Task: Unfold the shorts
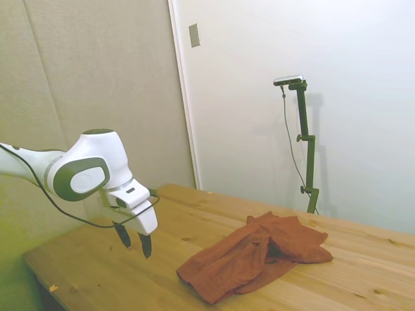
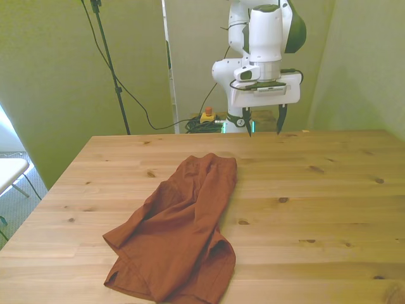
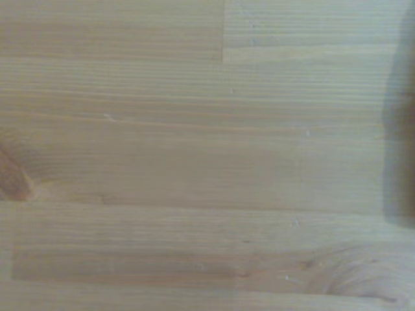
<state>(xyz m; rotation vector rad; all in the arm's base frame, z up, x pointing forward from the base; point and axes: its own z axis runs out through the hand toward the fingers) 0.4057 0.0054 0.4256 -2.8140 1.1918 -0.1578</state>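
The rust-brown shorts (image 2: 179, 231) lie folded and rumpled on the wooden table (image 2: 316, 202), stretching from its middle toward the near edge at the front view's left. In the side view the shorts (image 1: 256, 256) rest right of the arm. My gripper (image 2: 264, 123) hangs open above the table's far edge, well apart from the fabric, with nothing between its dark fingers. From the side the gripper (image 1: 134, 241) hovers a little above the wood. The wrist view holds only bare wood grain (image 3: 194, 155).
A small orange-and-yellow device (image 2: 207, 115) with cables sits behind the table's far edge. A white object (image 2: 9, 171) stands off the table at the front view's left.
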